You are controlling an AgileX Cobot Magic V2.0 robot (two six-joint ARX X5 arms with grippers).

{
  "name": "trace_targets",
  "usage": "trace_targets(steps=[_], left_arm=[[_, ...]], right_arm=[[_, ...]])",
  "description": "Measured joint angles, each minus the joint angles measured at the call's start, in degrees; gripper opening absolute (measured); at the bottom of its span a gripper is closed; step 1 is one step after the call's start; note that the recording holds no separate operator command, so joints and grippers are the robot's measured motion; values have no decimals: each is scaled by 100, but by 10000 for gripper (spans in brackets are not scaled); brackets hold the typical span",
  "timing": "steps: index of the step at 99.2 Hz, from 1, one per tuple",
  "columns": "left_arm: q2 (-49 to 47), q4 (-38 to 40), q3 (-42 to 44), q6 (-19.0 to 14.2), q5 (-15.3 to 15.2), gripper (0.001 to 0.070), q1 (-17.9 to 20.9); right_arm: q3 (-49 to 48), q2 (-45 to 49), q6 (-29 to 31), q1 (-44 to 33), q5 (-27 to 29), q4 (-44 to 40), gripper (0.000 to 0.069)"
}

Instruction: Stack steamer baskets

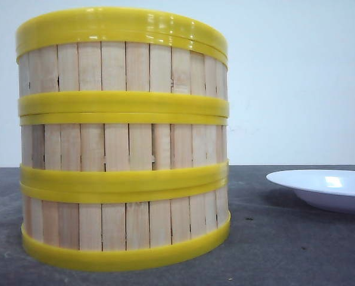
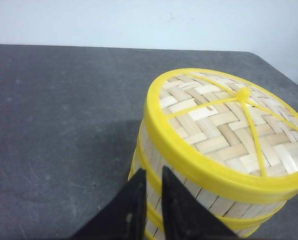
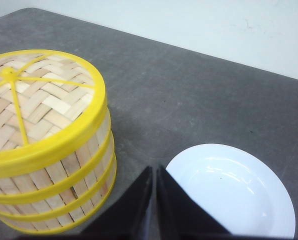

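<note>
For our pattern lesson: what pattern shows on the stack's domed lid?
A herringbone weave of pale strips on the woven yellow-rimmed lid, clearest in the left wrist view.

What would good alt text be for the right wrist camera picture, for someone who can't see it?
A stack of three steamer baskets with yellow rims, topped by a woven lid, stands on a dark grey table. An empty white plate lies beside the stack, apart from it. The right gripper, its black fingers nearly together and holding nothing, points between the two.

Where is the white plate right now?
In the front view the white plate sits on the dark table, right of the stacked steamer baskets, not touching them.
</note>
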Motion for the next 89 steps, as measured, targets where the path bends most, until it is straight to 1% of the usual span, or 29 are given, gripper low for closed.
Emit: trace_targets(steps=[33, 37, 50, 58, 70, 80, 89], left_arm=[[0, -20, 0, 15, 0, 29, 0], [0, -39, 0, 70, -9, 29, 0], [0, -13, 0, 415, -20, 29, 39], [0, 44, -13, 592, -20, 29, 162], [-7, 385, -229, 704, -61, 29, 435], [-46, 734, -654, 745, -162, 29, 734], [-225, 1158, -1213, 748, -208, 29, 1045]], right_arm=[[0, 0, 0, 0, 0, 0, 8], [0, 0, 2, 0, 0, 0, 8], [0, 0, 2, 0, 0, 0, 8], [0, 0, 2, 0, 0, 0, 8], [0, 0, 0, 0, 0, 0, 8], [0, 0, 0, 0, 0, 0, 8], [0, 0, 0, 0, 0, 0, 8]])
